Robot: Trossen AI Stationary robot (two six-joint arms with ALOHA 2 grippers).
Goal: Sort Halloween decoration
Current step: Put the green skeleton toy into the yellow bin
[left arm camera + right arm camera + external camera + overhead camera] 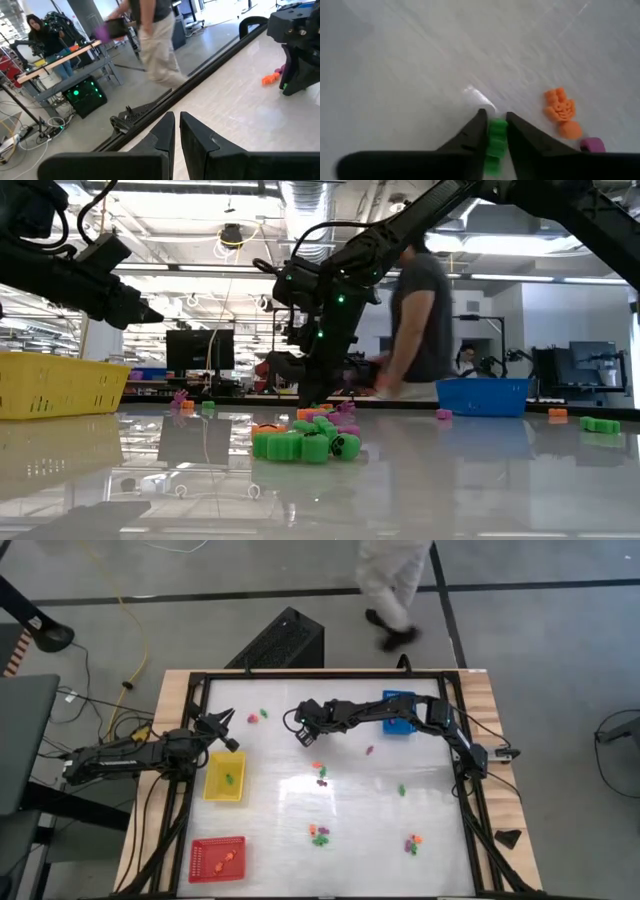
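Right end effector (494, 131) pinches ridged green decoration piece (496, 135) above glossy table (410, 75).

person (393, 585): you see only legs and shoes in the high view, upper body cut off by the top edge, motion-blurred
green piece (496, 142): pinched between the right gripper (493, 126) fingers, its sides covered by them, its shape smeared so you can't tell it
purple piece (592, 145): partly hidden behind a finger
pieces in the red tray (217, 859): too small for you to make out shapes
blue tray (400, 712): largely covered by the right arm from above
second person (44, 35): small and far off in the left wrist view
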